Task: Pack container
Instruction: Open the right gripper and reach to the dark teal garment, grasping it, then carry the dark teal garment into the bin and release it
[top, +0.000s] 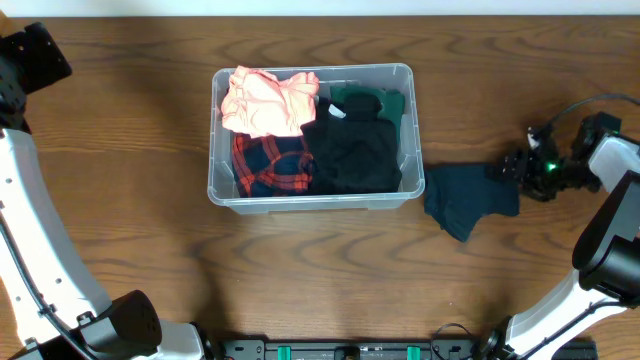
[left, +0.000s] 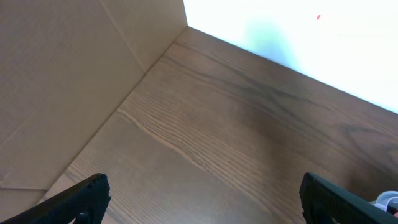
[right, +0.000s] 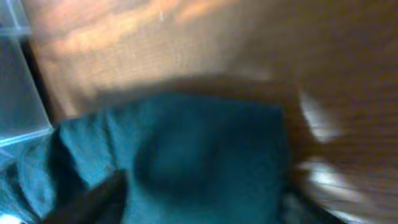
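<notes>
The clear plastic container (top: 412, 140) stands at the table's middle. It holds a peach garment (top: 268, 100), a red and black plaid garment (top: 272, 165), a black garment (top: 352, 150) and a green one (top: 388, 104). A dark teal cloth (top: 465, 198) lies on the table just right of the container. My right gripper (top: 508, 172) is at the cloth's right edge. The blurred right wrist view shows its fingers (right: 202, 202) spread over the cloth (right: 205, 149), with the container's wall (right: 18, 93) at the left. My left gripper (left: 202, 190) is open and empty over bare table at the far left (top: 40, 55).
A brown cardboard wall (left: 56, 81) stands left of the left gripper, and a white wall (left: 298, 31) runs along the table's far edge. Cables hang at the right arm (top: 570, 115). The arms' bases sit at the front edge.
</notes>
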